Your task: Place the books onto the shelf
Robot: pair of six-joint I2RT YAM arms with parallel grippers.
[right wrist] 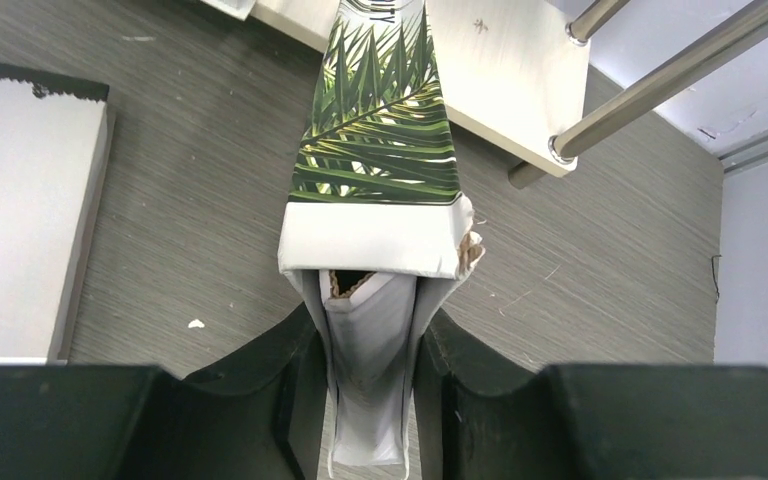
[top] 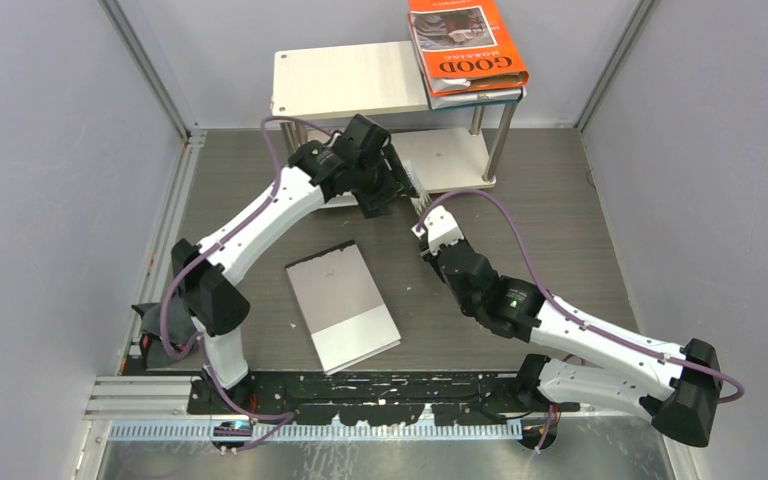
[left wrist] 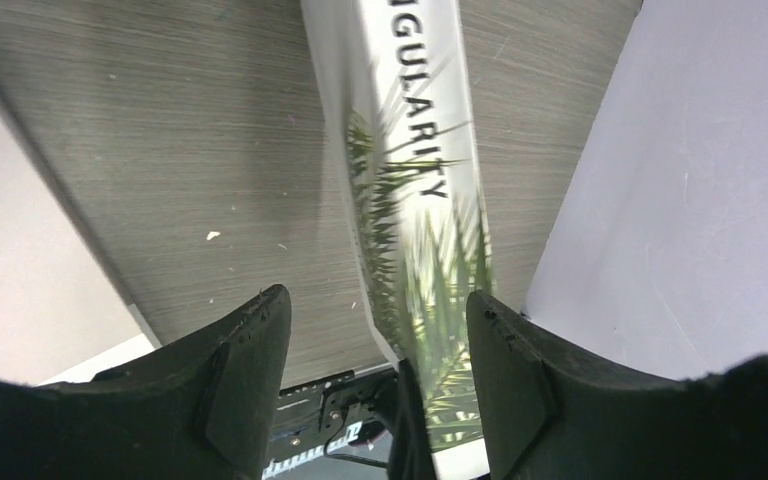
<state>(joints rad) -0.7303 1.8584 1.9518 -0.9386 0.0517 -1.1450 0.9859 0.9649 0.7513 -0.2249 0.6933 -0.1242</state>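
Here, right gripper [right wrist: 368,325] pinches the palm-leaf book [right wrist: 375,150] on edge. Left gripper [left wrist: 375,300]: jaws stand apart, straddling it.

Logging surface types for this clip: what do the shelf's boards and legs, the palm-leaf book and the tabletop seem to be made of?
Shelf boards: pale wood or laminate, matte, with faint grain.
Legs: metal, polished, with bright highlights along the round tubes.
Palm-leaf book: paper with a printed, slightly glossy cover; one corner is torn and fibrous.
Tabletop: probably grey wood-look laminate, with streaked grain.
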